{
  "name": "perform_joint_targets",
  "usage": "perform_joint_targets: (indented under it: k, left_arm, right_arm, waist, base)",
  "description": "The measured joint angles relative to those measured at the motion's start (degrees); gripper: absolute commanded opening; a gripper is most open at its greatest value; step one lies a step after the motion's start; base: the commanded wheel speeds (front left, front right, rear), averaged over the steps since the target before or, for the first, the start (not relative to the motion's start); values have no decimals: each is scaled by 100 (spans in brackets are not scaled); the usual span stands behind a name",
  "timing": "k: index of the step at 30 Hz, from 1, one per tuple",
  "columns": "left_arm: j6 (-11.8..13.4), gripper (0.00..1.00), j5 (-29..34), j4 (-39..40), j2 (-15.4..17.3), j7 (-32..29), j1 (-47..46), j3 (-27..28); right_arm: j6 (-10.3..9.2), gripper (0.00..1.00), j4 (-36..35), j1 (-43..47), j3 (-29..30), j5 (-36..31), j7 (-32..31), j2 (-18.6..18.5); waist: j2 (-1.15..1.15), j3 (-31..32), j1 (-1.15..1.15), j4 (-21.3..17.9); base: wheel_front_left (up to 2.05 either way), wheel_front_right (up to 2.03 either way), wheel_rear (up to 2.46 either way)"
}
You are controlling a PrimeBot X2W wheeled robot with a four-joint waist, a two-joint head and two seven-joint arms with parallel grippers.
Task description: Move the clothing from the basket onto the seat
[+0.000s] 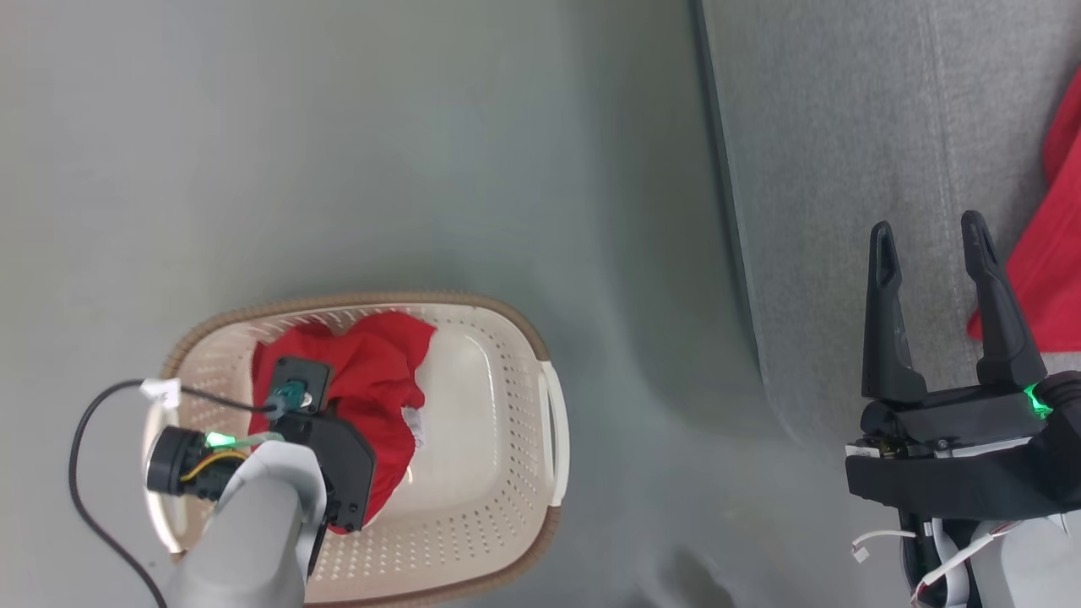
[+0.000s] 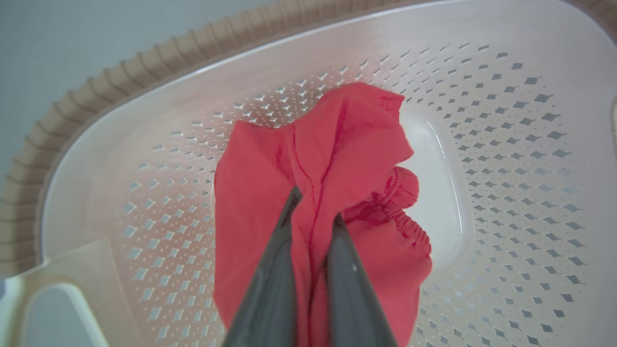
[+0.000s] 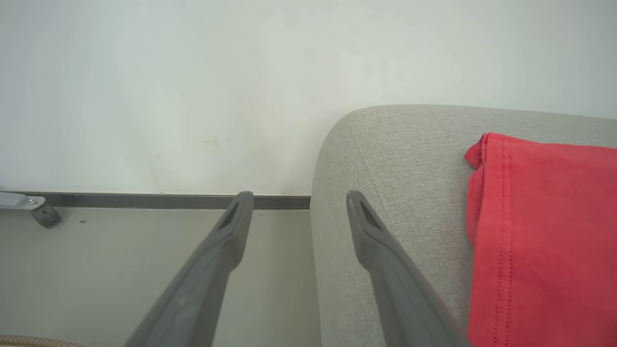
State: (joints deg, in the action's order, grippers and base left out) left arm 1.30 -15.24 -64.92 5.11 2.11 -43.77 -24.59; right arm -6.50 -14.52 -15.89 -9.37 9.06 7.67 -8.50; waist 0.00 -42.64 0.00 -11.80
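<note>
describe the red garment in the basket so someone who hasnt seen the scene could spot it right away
Left of the big grey seat, a cream perforated laundry basket with a brown rim stands on the floor. The crumpled red garment is bunched inside it, pinched by the left gripper. The other red garment lies on the seat, not in the basket.
</note>
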Motion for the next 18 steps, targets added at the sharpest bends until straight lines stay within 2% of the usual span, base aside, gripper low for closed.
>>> perform_joint_targets:
  k: [10, 18]
  left_arm:
    - [-134, 0, -568, 37, -192, 716, 410, 385]
    - [-240, 0, -714, 205, -216, 1085, 722, 542]
  right_arm:
    - [70, 100, 404, 91, 105, 162, 7, -108]
    - [148, 100, 680, 372, 166, 266, -1, -168]
  waist:
    - [0, 739, 0, 305]
    - [-1, 1383, -1, 594]
  base:
    - [0, 0, 0]
    - [0, 0, 0]
